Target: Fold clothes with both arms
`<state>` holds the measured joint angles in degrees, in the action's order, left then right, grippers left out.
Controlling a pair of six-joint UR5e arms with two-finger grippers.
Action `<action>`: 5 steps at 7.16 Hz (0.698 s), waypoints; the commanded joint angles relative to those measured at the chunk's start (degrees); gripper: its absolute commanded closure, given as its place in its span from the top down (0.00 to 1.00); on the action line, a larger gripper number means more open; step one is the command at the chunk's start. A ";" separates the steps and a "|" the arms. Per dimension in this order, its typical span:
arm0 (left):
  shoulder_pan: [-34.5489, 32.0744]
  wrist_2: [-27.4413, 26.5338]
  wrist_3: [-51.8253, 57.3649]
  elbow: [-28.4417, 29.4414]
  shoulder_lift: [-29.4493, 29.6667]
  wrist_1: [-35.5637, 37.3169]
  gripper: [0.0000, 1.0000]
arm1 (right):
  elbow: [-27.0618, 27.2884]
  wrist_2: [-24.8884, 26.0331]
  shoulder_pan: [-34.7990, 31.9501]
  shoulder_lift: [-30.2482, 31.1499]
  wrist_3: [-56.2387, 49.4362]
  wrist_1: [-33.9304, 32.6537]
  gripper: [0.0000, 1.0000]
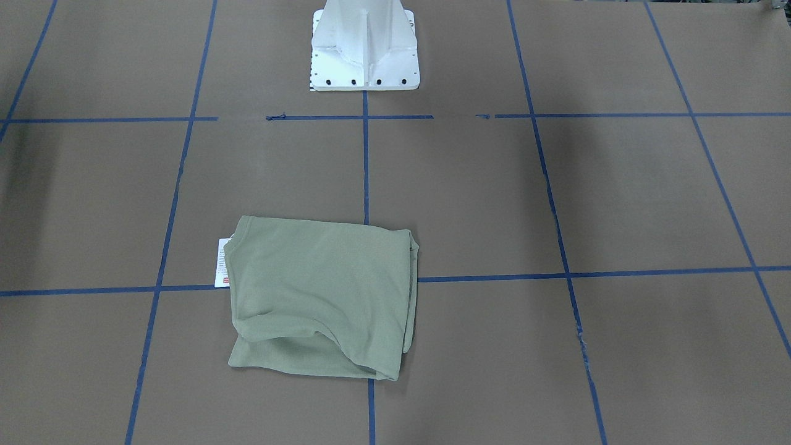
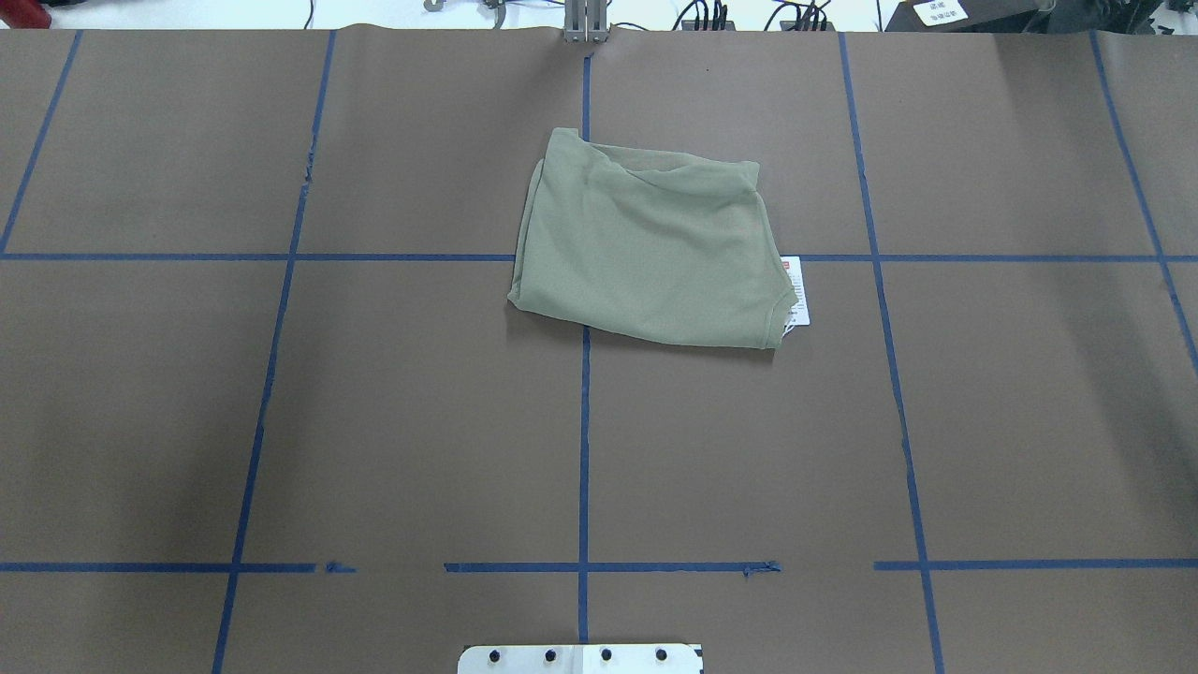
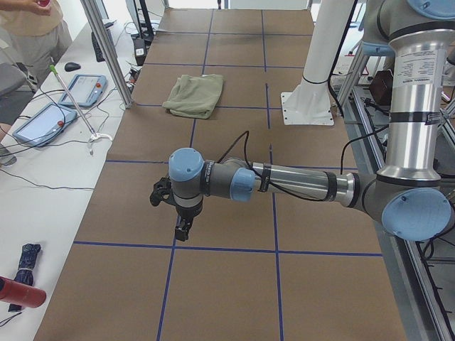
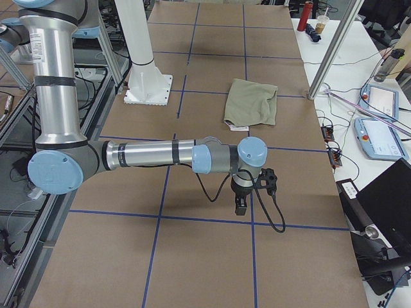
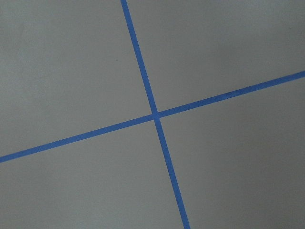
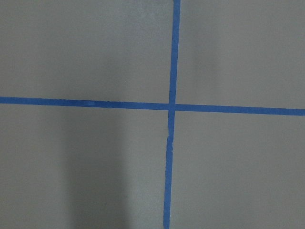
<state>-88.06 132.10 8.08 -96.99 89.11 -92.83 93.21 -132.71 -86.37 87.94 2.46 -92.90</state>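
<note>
Left gripper [image 3: 183,231] and right gripper [image 4: 241,206] show only small in my side views: clenched or released, I cannot tell. My left arm [image 3: 298,186] and right arm [image 4: 148,154] reach out level, wrists turned down over the table [image 3: 320,298]. Farther off, upper centre, the shirt [image 3: 193,96] lies folded, hang tag [image 1: 221,264] half hidden under its edge.

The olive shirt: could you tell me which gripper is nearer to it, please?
Right, slightly. The shirt lies mostly on the robot's right of the centre tape line; the right gripper hovers out on that side, the left gripper opposite.
</note>
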 commanded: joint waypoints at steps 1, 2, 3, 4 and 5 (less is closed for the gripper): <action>0.08 0.00 0.01 -0.04 -0.34 -0.07 1.00 | -0.04 0.00 0.32 0.12 0.00 0.00 1.00; 0.08 0.00 0.01 -0.13 -0.34 -0.07 1.00 | -0.04 0.00 0.32 0.21 0.00 0.08 1.00; 0.08 0.00 0.01 -0.21 -0.34 -0.07 1.00 | -0.04 0.00 0.41 0.21 0.00 0.09 1.00; -0.01 0.00 0.01 -0.39 -0.52 -0.07 1.00 | -0.04 0.00 0.41 0.21 0.00 0.17 1.00; 0.08 -0.09 0.01 -0.65 -0.52 -0.07 1.00 | -0.13 0.00 0.41 0.21 0.09 0.17 1.00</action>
<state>-88.01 132.08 8.09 -97.37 88.65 -92.90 93.14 -132.71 -85.98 88.15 2.48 -92.76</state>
